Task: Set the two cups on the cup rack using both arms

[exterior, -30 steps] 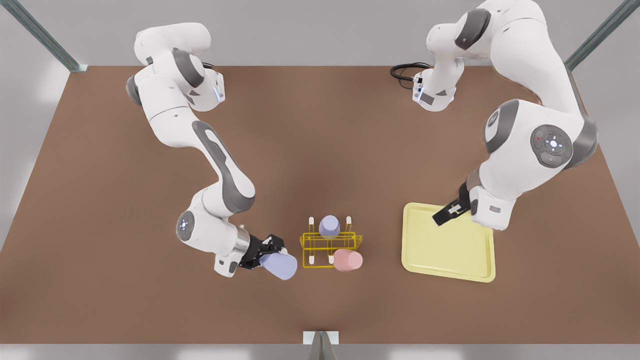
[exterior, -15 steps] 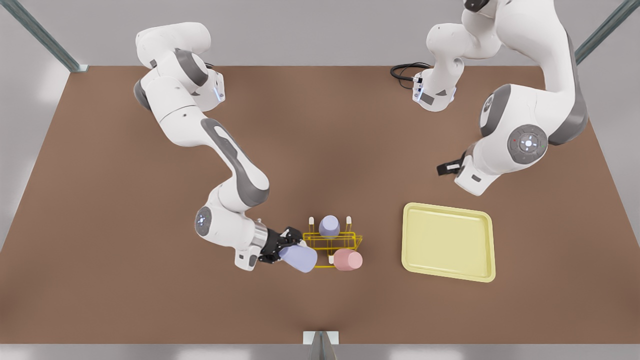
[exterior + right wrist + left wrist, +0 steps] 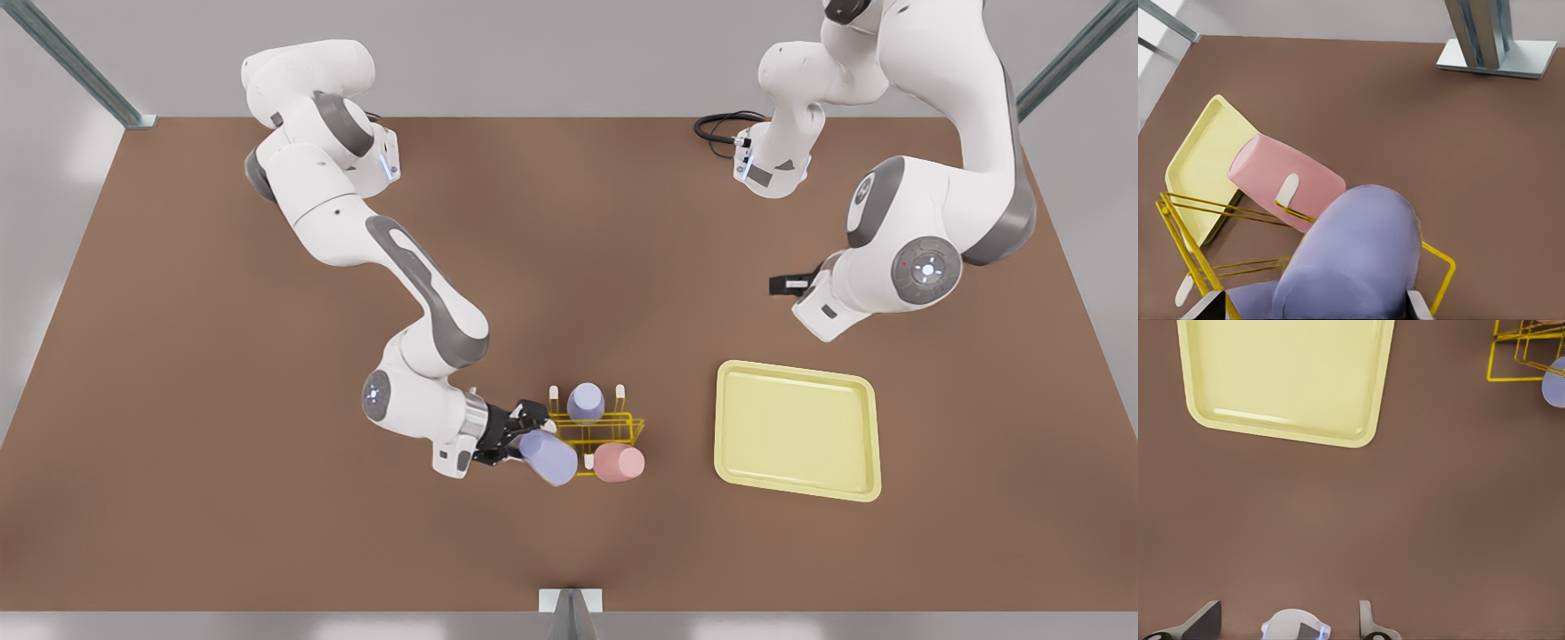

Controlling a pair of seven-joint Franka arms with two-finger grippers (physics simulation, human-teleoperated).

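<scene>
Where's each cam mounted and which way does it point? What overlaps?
Front view: high above the table, looking down on both arms; right gripper on its left, left gripper on its right.
Left wrist view: looks down at the tray; its own open fingers show.
Right wrist view: looks past its gripped lavender cup to the rack and pink cup.
Shared: tray and rack appear in all three.

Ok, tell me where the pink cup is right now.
The pink cup sits on the cup rack's near row, towards the front view's right, close beside the lavender cup held by the right gripper, with the pale-yellow tray further right.
</scene>
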